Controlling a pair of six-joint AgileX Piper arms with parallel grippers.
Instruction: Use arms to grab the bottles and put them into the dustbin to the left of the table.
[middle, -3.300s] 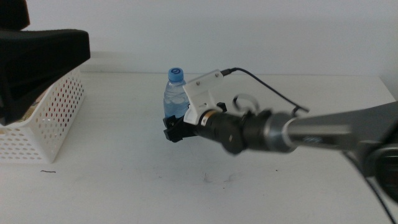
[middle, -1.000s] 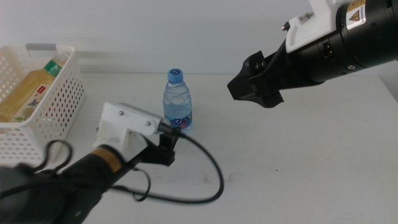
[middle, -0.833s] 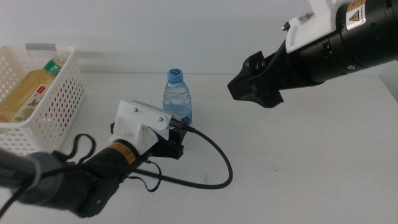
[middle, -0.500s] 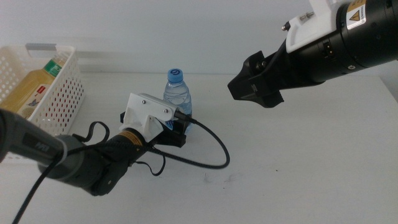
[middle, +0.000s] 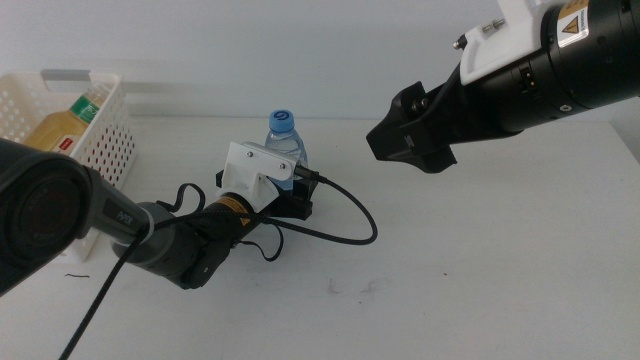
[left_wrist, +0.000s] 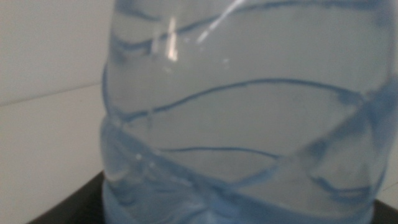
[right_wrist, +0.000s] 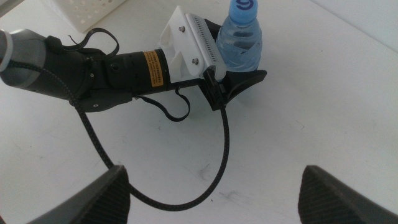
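Clear plastic water bottle (middle: 284, 150) with blue cap and blue label, upright on the wide white desk (middle: 480, 270), lower body right between the left jaws. Left gripper (middle: 297, 203) low at the bottle's base, jaws apart on either side of it in the right wrist view (right_wrist: 239, 84); not visibly pressing, so not yet a firm clamp, by the look of it. In the left wrist view, ribbed transparent wall (left_wrist: 236, 118) filling nearly everything ahead of the jaws, very close.

Thin, ridged plastic: likely light, springy, apt to dent under a hard squeeze and smooth enough to slide. Tall and narrow, so easily tipped by a push high up. Best hold probably around the ribbed lower body or label band, where the ridges give some bite, with moderate force only.

Right gripper (middle: 405, 130) raised high above and well apart from the bottle, jaws spread wide, merely waiting.

White perforated plastic basket (middle: 95, 130) well behind the left jaws, back along that arm, a yellow juice bottle (middle: 55, 130) already lying inside.
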